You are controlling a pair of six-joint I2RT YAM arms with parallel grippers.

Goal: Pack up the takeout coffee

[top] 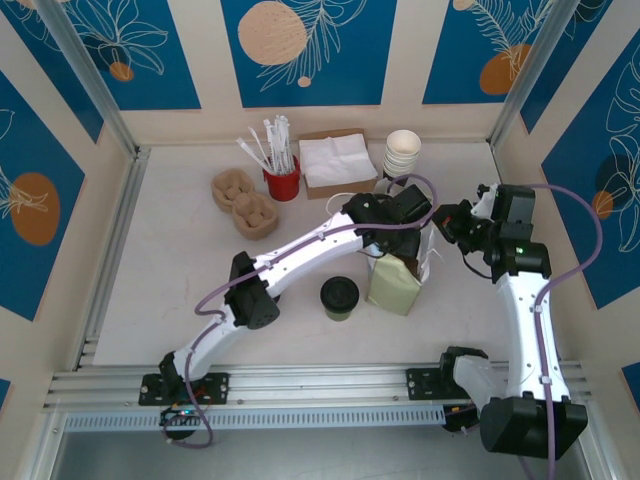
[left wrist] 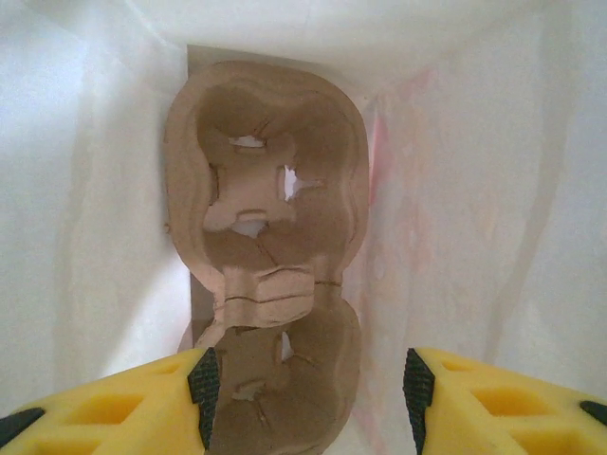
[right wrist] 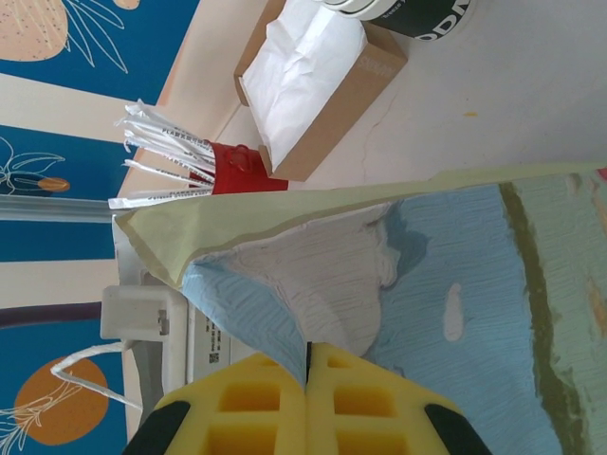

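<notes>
1. On the pale tabletop point(top: 170, 290), seen from above, the lidded coffee point(top: 339, 297) stands just left of the bag point(top: 395, 285), not yet packed. The left arm point(top: 300, 245) reaches into the bag's mouth. The right hand point(top: 440, 235) is at its rim, likely to keep it open. Straws point(top: 275, 145) and cups point(top: 402, 152) sit at the back, below blue leaf-print walls point(top: 310, 40).
2. From the left wrist, a carrier point(left wrist: 261, 190) lies on the bag's floor, seemingly placed to seat the coffee. The left hand point(left wrist: 308, 389) is spread, its right pad clear of the carrier.
3. From the right wrist, the right hand's fingers point(right wrist: 256, 408) are pressed together, pinching the bag's edge.
</notes>
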